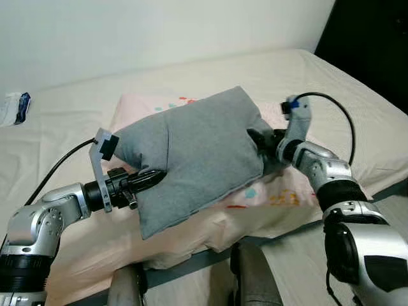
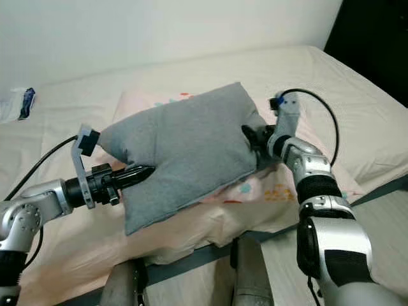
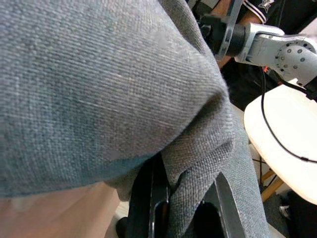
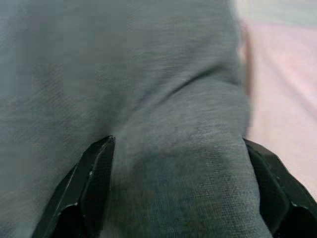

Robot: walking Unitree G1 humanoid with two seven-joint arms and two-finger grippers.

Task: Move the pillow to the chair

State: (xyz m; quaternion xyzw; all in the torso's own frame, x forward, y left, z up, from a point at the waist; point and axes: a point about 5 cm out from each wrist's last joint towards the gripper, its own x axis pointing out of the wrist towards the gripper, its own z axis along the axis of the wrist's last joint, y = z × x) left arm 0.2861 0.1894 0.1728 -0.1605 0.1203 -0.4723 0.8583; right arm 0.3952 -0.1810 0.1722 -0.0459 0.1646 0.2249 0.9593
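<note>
The grey pillow (image 1: 191, 156) was held above the bed (image 1: 357, 108) and a pink pillow (image 1: 274, 194). The left gripper (image 1: 152, 179) pinched its left edge, and the right gripper (image 1: 258, 141) clenched its right edge.

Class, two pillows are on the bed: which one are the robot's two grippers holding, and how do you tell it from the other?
The plain grey pillow, pinched between the left gripper and right gripper. The other pillow, pale pink with small coloured prints, lies beneath it, ungripped.

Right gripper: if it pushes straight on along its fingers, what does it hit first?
The grey pillow. The right gripper already has a fold of it between its jaws, so going on only drives deeper into the cushion. Beyond it, roughly opposite, sits the left gripper, though depth there is unclear.
</note>
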